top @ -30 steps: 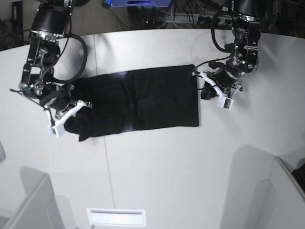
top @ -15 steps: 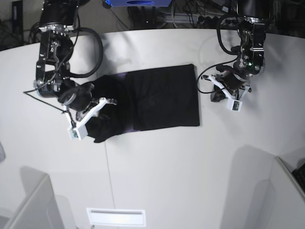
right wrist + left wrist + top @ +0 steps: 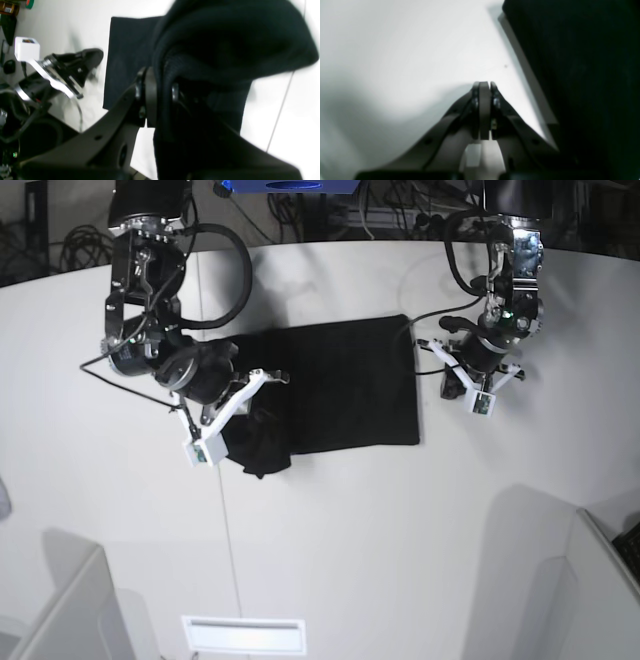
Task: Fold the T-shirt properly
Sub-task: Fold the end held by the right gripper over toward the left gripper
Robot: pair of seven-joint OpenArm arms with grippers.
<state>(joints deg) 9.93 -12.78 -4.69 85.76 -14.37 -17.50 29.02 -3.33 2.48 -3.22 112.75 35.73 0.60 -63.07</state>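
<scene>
Presently, the T-shirt [image 3: 345, 385] lies on the white desk [image 3: 330, 520], near its middle in the base view. The larger part of the garment is spread flat as a dark rectangle with straight edges; only its plain black side shows. The end nearest the right arm is lifted off the desk and bunched into a rounded fold over the flat portion.

The right end effector [image 3: 160, 87] is clamped on that raised cloth. In the right wrist view a thick roll of black fabric passes between its fingers [image 3: 150, 97] and bulges above them, and more fabric hangs below. In the base view this end effector [image 3: 245, 395] sits at the gathered end of the T-shirt, with a loose lump of cloth just beneath it on the desk.

The left end effector [image 3: 483, 86] is closed with nothing in it. The left wrist view shows its two fingers [image 3: 483, 110] pressed flat together above bare desk surface, with the T-shirt's edge and its black cloth beyond to one side. In the base view this end effector [image 3: 470, 385] stands beside the opposite straight edge of the T-shirt, apart from the cloth. Whether it touches the desk cannot be determined.

A thin seam line [image 3: 228, 540] runs across the desk below the gathered end of the garment.
</scene>
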